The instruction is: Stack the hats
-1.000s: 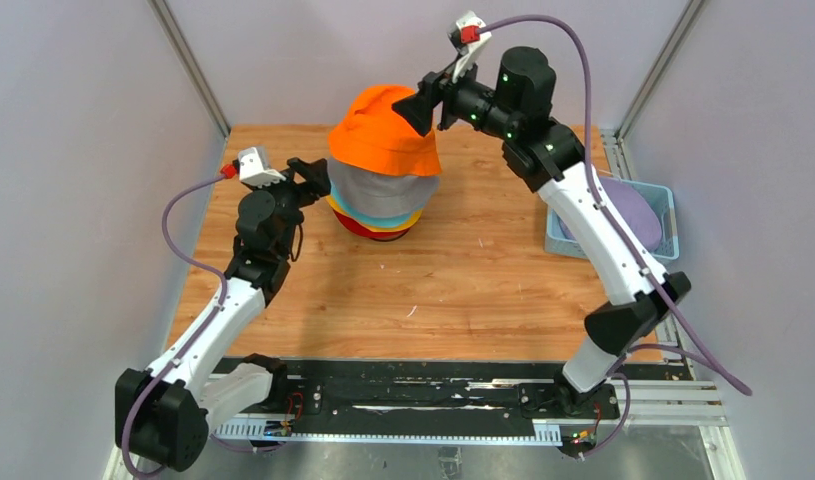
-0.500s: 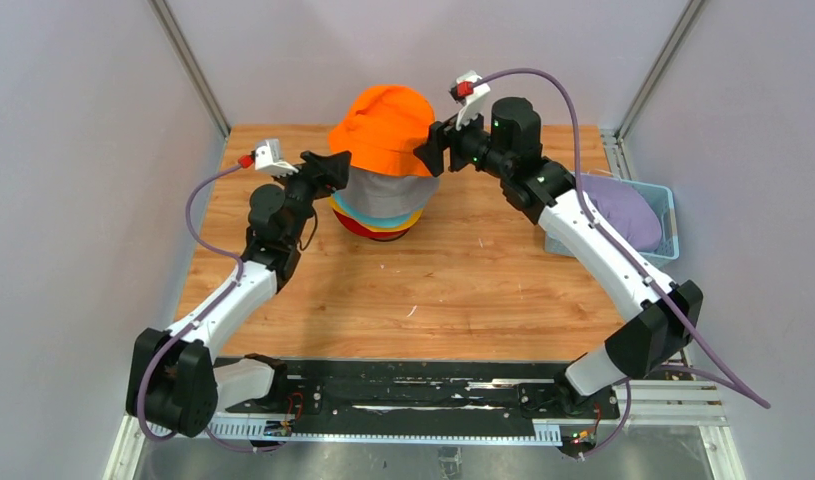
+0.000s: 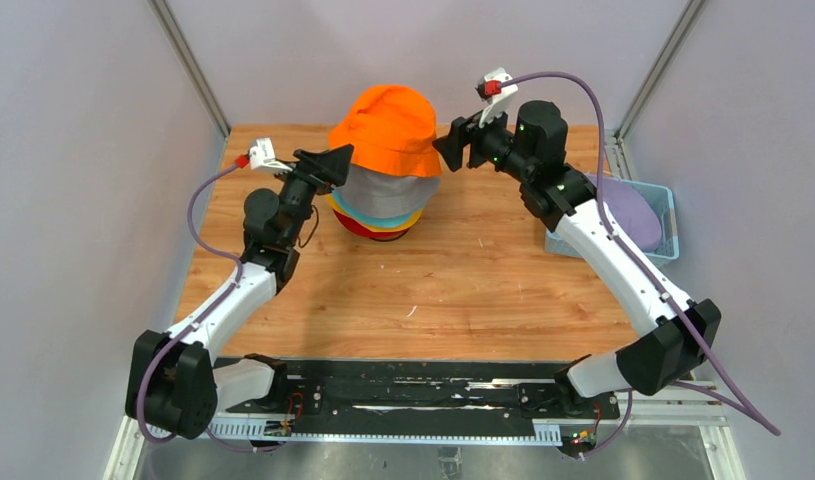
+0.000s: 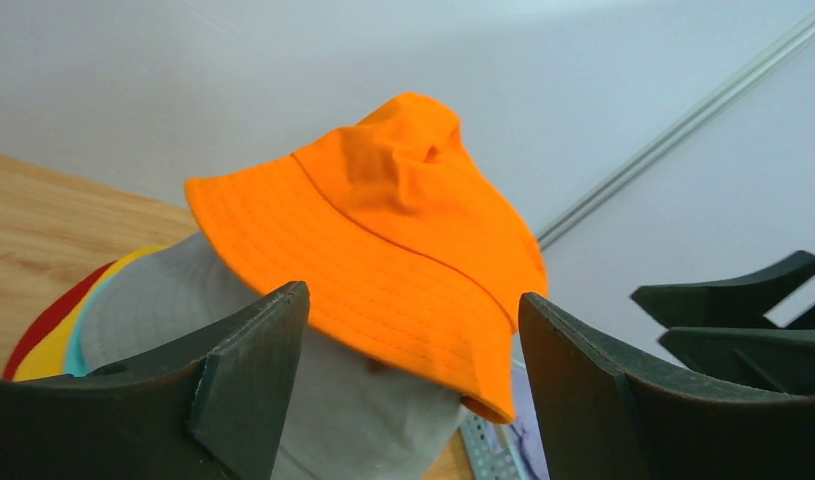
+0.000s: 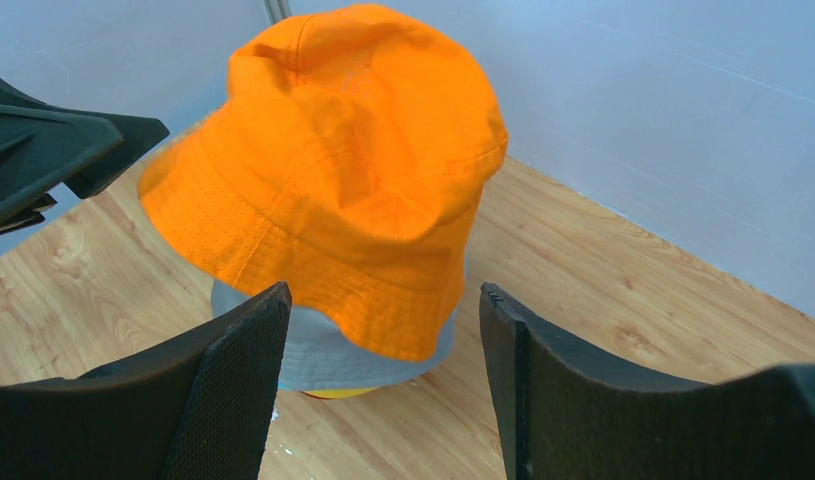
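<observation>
The wooden table (image 3: 463, 285) fills the floor of the scene, with both arms reaching from its near edge toward the far middle. There the stack of hats stands. The orange hat (image 3: 388, 130) is on top, its crown a little creased and its brim sitting askew. Under it is the grey hat (image 3: 385, 192), and below that only the brims of the teal hat (image 4: 73, 350), yellow hat (image 4: 45, 355) and red hat (image 3: 371, 232) show, one under another, with red lowest on the wood. At the right edge of the table sits a light blue basket (image 3: 667, 198) with the lavender hat (image 3: 631, 215) lying inside it, well apart from the stack. The left gripper (image 3: 339, 158) hovers just left of the orange brim with its jaws spread wide and nothing between them. The right gripper (image 3: 446, 147) hovers just right of that brim, likewise wide open and empty. Neither touches the fabric.
</observation>
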Robot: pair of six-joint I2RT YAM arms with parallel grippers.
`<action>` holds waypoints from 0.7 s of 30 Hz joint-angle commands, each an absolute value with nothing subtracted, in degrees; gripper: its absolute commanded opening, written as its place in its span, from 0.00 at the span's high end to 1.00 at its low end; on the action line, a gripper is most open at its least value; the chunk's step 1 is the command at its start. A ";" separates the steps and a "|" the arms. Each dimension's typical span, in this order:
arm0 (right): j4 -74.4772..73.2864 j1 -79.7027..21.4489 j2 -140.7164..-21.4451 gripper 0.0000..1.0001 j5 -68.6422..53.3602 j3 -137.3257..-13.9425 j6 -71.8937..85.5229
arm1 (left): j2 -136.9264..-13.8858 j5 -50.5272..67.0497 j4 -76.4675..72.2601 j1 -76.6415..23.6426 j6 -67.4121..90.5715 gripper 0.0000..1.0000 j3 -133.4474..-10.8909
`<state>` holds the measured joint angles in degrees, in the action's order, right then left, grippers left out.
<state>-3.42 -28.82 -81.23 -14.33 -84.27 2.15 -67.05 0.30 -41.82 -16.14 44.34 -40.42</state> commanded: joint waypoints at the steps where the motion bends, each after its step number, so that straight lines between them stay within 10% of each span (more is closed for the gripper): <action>1: -1.71 -27.90 -80.23 0.32 -14.34 -83.24 2.46 | -65.08 3.51 -46.65 -15.04 49.65 0.19 -38.66; 21: -2.05 -26.92 -78.14 0.32 -13.36 -81.71 2.37 | -66.97 13.26 -49.33 -12.83 65.27 0.19 -35.87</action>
<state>-3.27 -28.32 -79.33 -14.26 -82.02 2.15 -64.42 10.66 -46.06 -13.19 63.07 -34.76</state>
